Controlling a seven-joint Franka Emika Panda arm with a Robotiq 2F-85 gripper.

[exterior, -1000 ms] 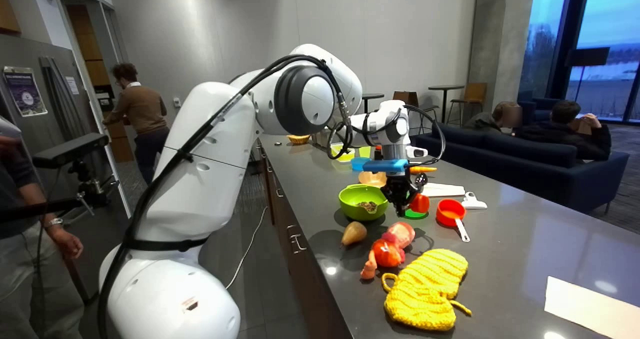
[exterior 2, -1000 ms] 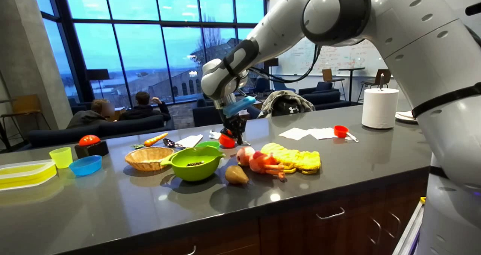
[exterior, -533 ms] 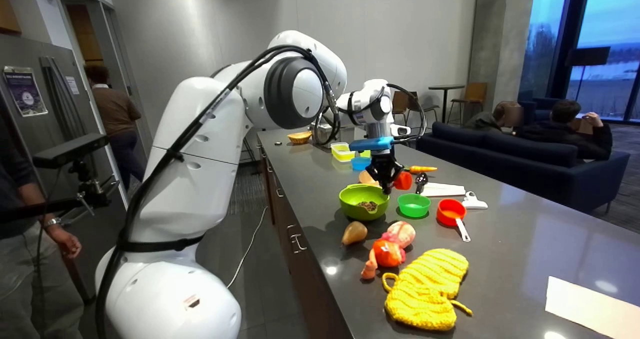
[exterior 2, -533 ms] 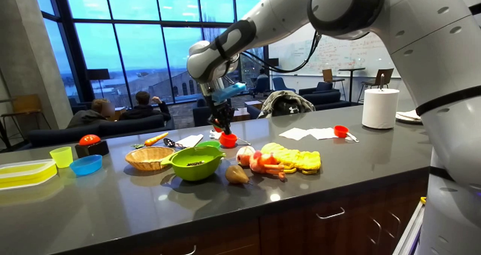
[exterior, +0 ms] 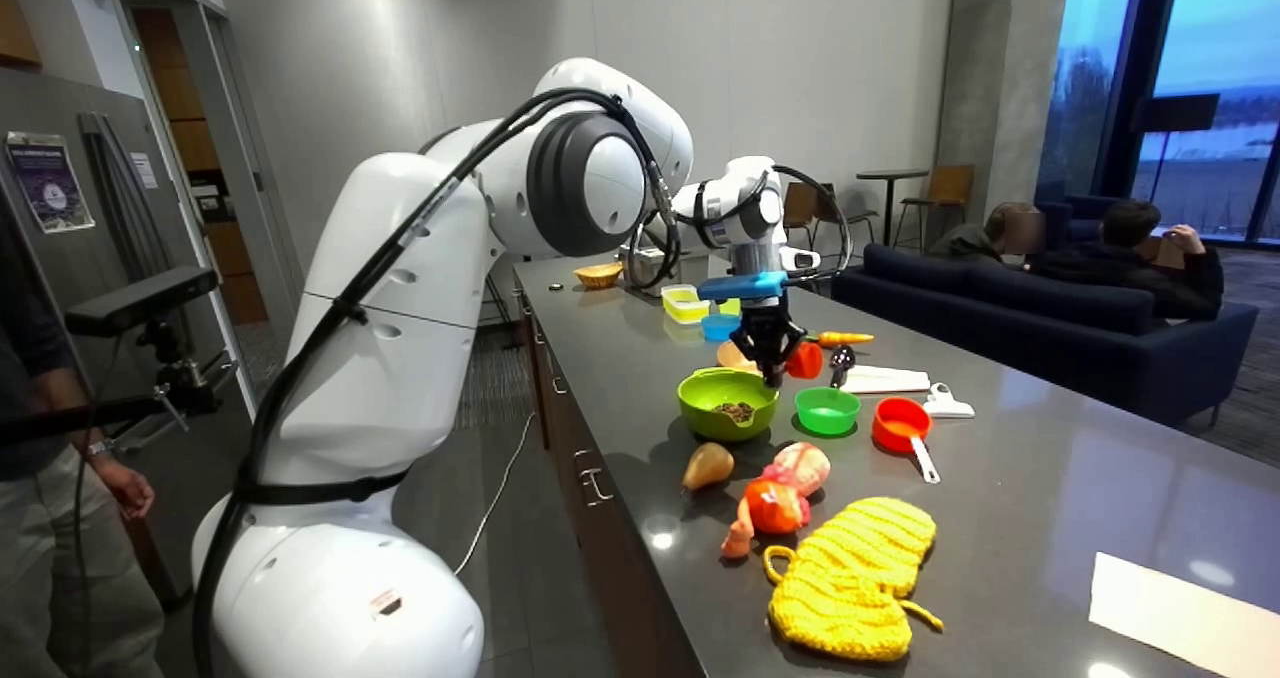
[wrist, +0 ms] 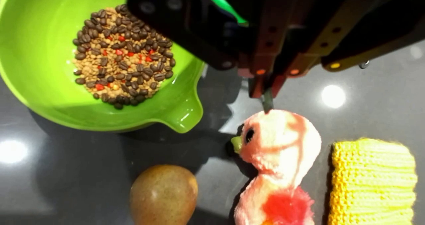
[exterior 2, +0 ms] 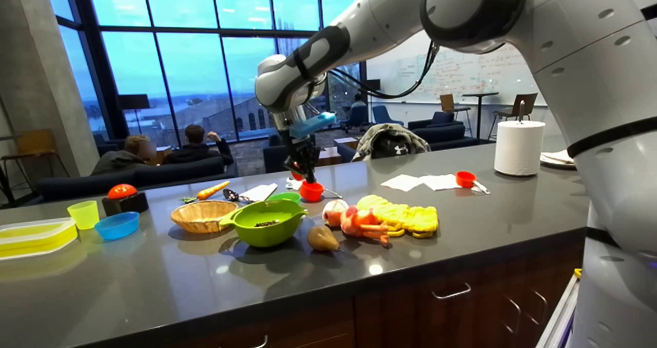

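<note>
My gripper (exterior: 772, 380) hangs above the dark counter, shut on a red cup (exterior: 805, 360) by what looks like its thin handle. The grey handle end (wrist: 267, 103) sticks out past the fingertips in the wrist view; the cup's body is hidden there, and mostly behind the gripper (exterior 2: 310, 177) in an exterior view. A lime-green spouted bowl (wrist: 36, 55) holding dark beans and tan grains with red bits stands beside the gripper. Close by are a small green bowl (exterior: 827, 416), a second red cup (exterior: 898, 420) with a white handle, a pink plush bird (wrist: 282, 138) and a brown pear (wrist: 162, 193).
A yellow knitted item (exterior: 855, 583) lies past the plush. Around the bowls are a wicker basket (exterior 2: 177, 219), a carrot (exterior 2: 213, 190), a black spoon (exterior: 843, 358) and a blue bowl (exterior 2: 118, 229). A paper towel roll (exterior 2: 519, 148) and another red cup (exterior 2: 465, 178) stand further along.
The gripper rose with the red cup and shifted toward the basket side, uncovering the small green bowl. Over the last half second it has barely moved. A person in the doorway left view.
</note>
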